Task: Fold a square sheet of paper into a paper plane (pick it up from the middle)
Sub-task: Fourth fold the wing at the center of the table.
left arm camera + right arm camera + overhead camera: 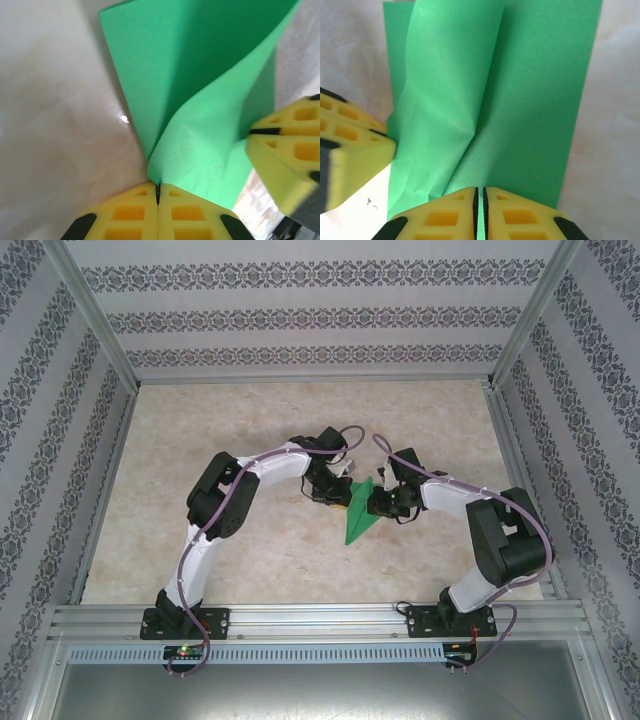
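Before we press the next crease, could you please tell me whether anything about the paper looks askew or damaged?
The green paper has a soft, wandering buckle down its middle rather than a sharp crease, and in the left wrist view one flap bows open. No tear visible.

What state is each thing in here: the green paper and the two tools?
green paper, partly folded, creased into a pointed shape, pinched by the left tool
left tool, shut on the green paper's edge
right tool, slightly open at the green paper's edge
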{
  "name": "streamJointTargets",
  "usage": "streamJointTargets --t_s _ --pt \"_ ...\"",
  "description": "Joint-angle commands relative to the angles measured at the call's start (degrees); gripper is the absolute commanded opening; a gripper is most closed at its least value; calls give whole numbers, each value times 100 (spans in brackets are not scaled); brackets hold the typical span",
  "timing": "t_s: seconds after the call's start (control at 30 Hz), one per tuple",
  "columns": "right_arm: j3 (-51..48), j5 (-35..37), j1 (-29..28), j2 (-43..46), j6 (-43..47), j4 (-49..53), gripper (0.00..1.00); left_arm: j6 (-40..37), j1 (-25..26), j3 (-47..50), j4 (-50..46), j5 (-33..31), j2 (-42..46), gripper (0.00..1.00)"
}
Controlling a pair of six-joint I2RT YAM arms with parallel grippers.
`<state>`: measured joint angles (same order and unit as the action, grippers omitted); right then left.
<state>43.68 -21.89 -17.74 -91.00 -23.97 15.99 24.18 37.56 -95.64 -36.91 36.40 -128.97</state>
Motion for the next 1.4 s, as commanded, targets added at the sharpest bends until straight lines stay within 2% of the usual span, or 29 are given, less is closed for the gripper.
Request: streamJointTargets --t_s 0.0,0.27,0.53,1.07,1.37 --pt "-79 -101 24 254 57 53 14 -167 93 -134 -221 -89 -142 7" --pt "-64 -430 -48 546 -96 -252 14 -195 93 -198 -247 -63 -216 7" --pt "266 -477 -197 72 -204 -498 14 -192 93 -228 -236 -19 -225 7" --pt "860 439 -198 -913 -204 -247 14 -201 92 -227 -166 69 -255 7" --pt "714 673 -155 -928 -146 -158 14 -178 93 -245 -141 130 -264 9"
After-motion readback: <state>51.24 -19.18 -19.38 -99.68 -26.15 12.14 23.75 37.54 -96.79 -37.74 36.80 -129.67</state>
